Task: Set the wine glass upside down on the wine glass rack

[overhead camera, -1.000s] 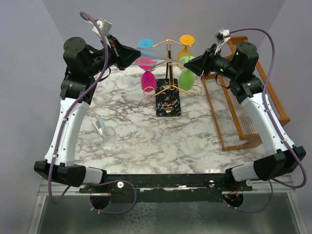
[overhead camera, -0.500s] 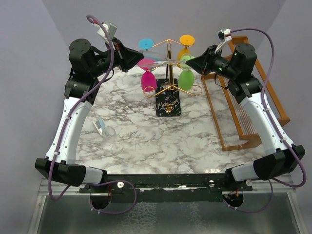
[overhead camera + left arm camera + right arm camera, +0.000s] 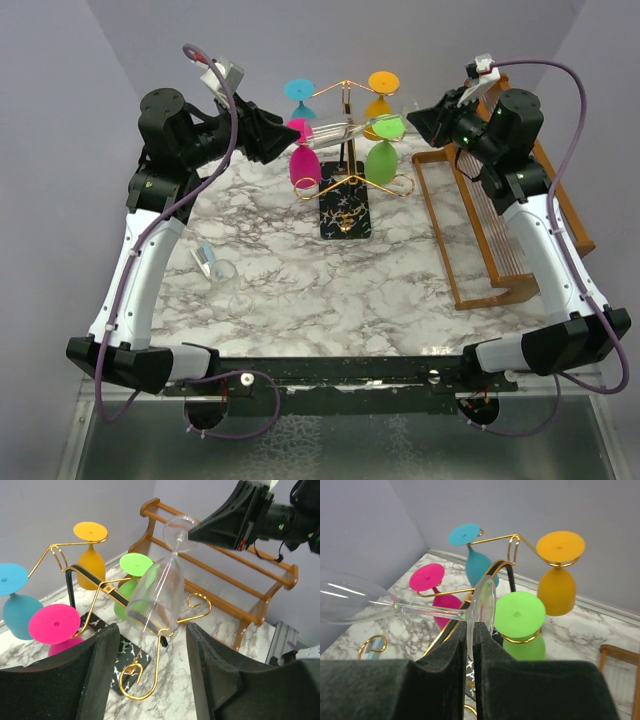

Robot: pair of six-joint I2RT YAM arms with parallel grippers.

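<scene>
The clear wine glass [image 3: 335,127] hangs on its side in the air, level with the upper arms of the gold wire wine glass rack [image 3: 345,100]. My right gripper [image 3: 474,630] is shut on the edge of the glass's round foot [image 3: 483,602], and the bowl [image 3: 342,602] points away to the left. My left gripper [image 3: 152,650] is open. Its two black fingers [image 3: 100,670] stand wide apart just short of the bowl [image 3: 155,597], not touching it. From above, the left gripper [image 3: 290,135] and the right gripper [image 3: 408,118] face each other across the rack.
Several coloured glasses, among them a pink one [image 3: 305,165] and a green one [image 3: 383,160], hang upside down on the rack above its black speckled base [image 3: 345,212]. A brown wooden slatted rack [image 3: 500,230] stands on the right. Another clear glass [image 3: 225,272] stands on the marble at the left.
My left gripper has opened, let go of the glass's bowl and drawn back a little. My right gripper has shut on the foot and now carries the glass alone.
</scene>
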